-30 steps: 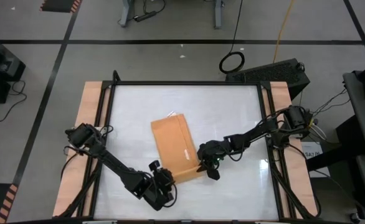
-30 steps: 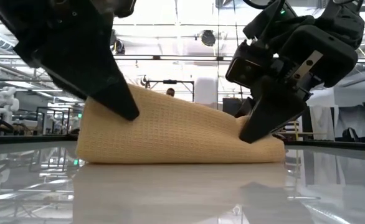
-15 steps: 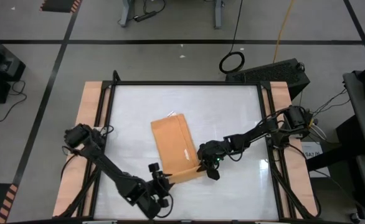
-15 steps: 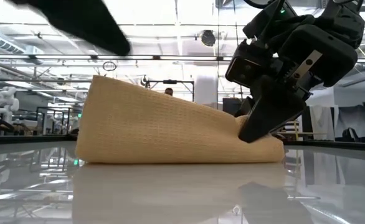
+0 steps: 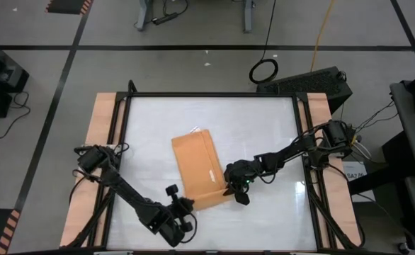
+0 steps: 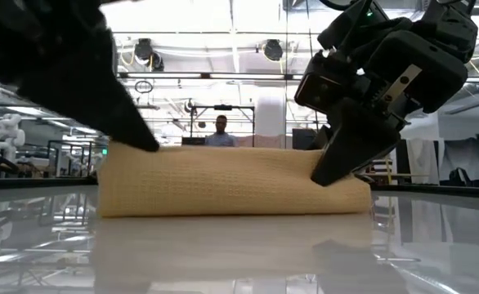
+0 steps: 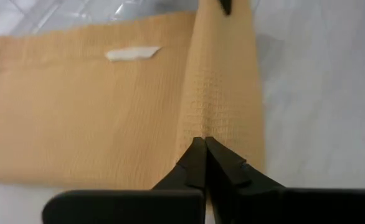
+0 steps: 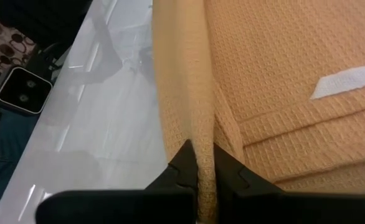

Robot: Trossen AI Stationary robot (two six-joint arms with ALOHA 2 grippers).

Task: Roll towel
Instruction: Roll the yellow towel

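While you watch from above, the white table [image 5: 151, 134] carries the towel [image 5: 199, 164] near its middle, an orange-tan strip lying flat with its near end turned up into a low roll. Your right gripper [image 5: 230, 188] sits at the roll's right end, its fingers [image 8: 189, 163] pinched tight on a raised fold of the towel. Your left gripper [image 5: 186, 207] is at the roll's left end, its fingers [image 7: 198, 163] pressed together with their tips at the folded edge; you cannot tell whether any cloth is caught between them. On the towel's flat part lies a small white tag [image 7: 131, 53].
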